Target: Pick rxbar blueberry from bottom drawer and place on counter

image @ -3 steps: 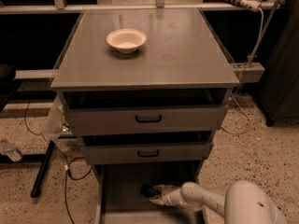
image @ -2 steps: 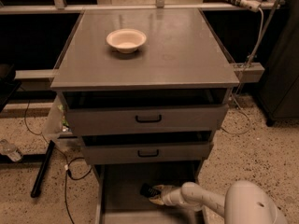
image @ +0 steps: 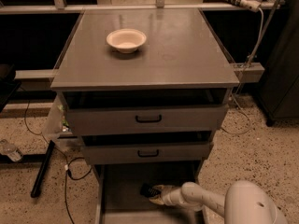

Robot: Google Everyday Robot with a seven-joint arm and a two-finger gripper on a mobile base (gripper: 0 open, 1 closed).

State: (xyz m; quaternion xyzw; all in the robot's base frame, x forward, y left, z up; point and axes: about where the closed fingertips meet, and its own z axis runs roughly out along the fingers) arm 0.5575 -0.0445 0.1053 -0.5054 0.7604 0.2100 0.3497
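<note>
Grey bottom drawer (image: 120, 190) pulled open, gripper (image: 157, 194) low inside it.
White arm (image: 198, 198) reaches in from the right; a dark bar, the rxbar blueberry (image: 148, 189), is at the drawer floor between the gripper's jaws. Cannot tell whether the gripper is spread or closed on it. Counter (image: 182, 55) above carries a pale bowl (image: 126, 39), back left.
</note>
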